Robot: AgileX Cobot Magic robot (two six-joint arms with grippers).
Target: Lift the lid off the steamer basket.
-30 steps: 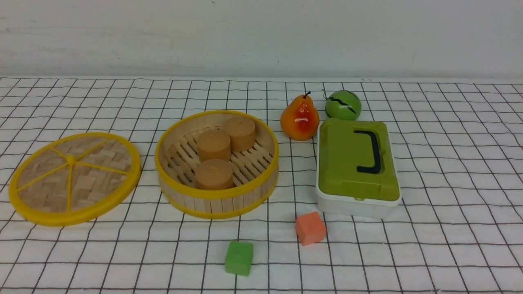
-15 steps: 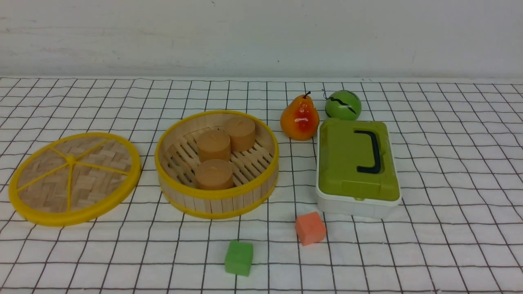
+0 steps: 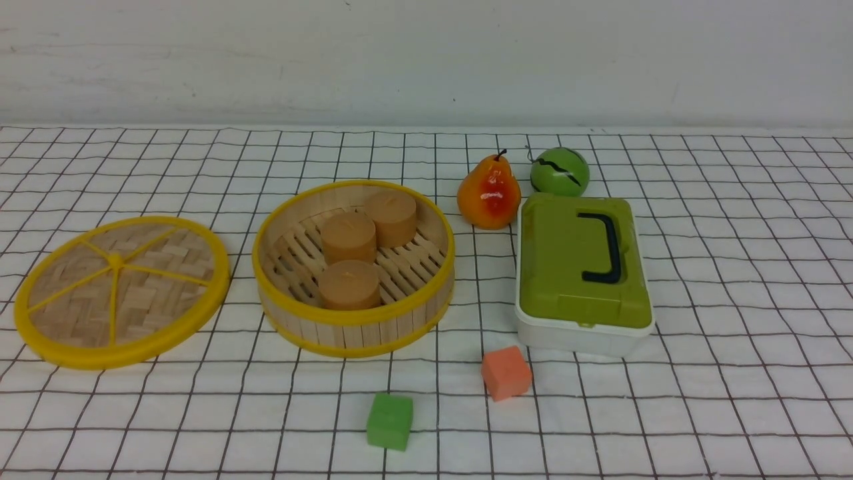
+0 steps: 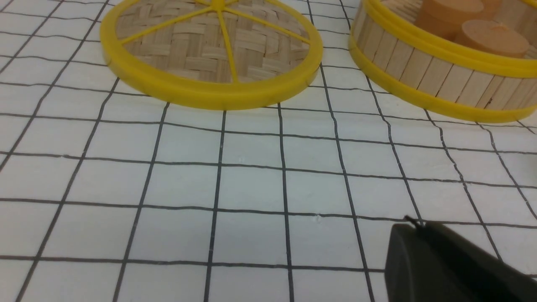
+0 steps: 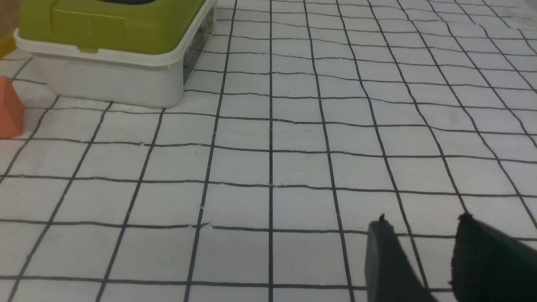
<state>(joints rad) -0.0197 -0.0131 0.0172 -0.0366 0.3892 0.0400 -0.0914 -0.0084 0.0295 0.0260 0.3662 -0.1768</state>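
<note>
The lid, a woven bamboo disc with a yellow rim and spokes, lies flat on the cloth to the left of the steamer basket. The two are apart. The basket is uncovered and holds three brown cylinders. In the left wrist view the lid and the basket lie ahead of my left gripper, which is shut and empty above the cloth. My right gripper is open and empty over bare cloth. Neither gripper shows in the front view.
A white box with a green lid and black handle stands right of the basket and shows in the right wrist view. A pear and a green ball sit behind it. An orange cube and a green cube lie in front.
</note>
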